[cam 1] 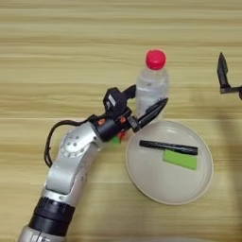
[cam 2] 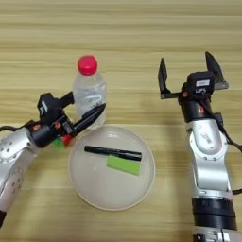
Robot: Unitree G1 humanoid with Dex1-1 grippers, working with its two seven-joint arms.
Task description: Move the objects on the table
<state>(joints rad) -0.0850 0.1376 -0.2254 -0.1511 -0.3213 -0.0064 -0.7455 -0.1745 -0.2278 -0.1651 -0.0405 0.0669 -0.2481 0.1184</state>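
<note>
On the light-wood table (cam 1: 56, 56), the left gripper (cam 1: 144, 104) at centre frame had its black fingers spread around the clear bottle (cam 1: 152, 85). A puzzle cube (cam 1: 117, 138) peeked from beneath its wrist. At right, the right gripper (cam 2: 187, 75) hovered, fingers wide apart. A cream plate (cam 2: 142, 189) held a black pen (cam 2: 113, 152) and a green block (cam 2: 124, 165).

Even, fairly bright light falls on the broad light-wood table with tan grain stripes (cam 1: 56, 56), seemingly from overhead. Shadows are soft: a faint one hugs the round cream plate (cam 1: 137, 182) from 6 to 9 o'clock. Pale glints sit on the clear plastic bottle with the red cap (cam 1: 151, 85). Edges look slightly blurred throughout, and the grain lines stay straight towards the borders.
</note>
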